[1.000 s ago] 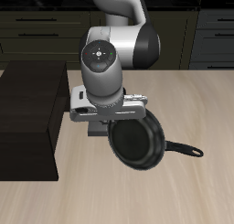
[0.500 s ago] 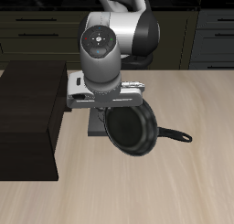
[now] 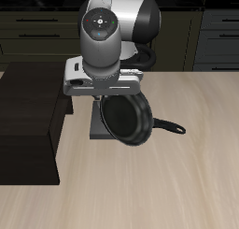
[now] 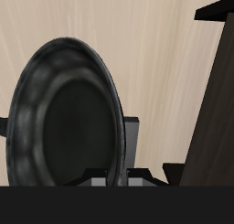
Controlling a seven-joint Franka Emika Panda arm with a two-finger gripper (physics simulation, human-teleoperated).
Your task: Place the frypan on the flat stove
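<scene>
Frypan (image 3: 128, 120) hung tilted under my wrist at the centre of the exterior frame, clear of the desk (image 3: 187, 177), its long thin handle (image 3: 168, 130) pointing out toward the right of that frame. I judged it a stiff, rigid piece that would not flex, and fairly heavy for its rim: the glossy black metal looked slippery, and the weight of the bowl and handle hanging to one side of the grip would want to swing it. A hold on the rim, as I seemed to have, leaves it prone to pivoting; a hold nearer the handle root would have steadied it better.

My fingers (image 4: 114, 180) showed only as grey tips against the pan's rim (image 4: 117, 127) in the wrist view. They appeared closed on that rim, since the pan was carried off the desk with nothing else under it, though the contact itself was mostly hidden.

The flat stove (image 3: 98, 130) lay on the desk just behind and below the pan, a grey corner of it showing beside the dark cabinet block (image 3: 28, 121). The pan overlapped it in the exterior view but was not yet resting on it.
</scene>
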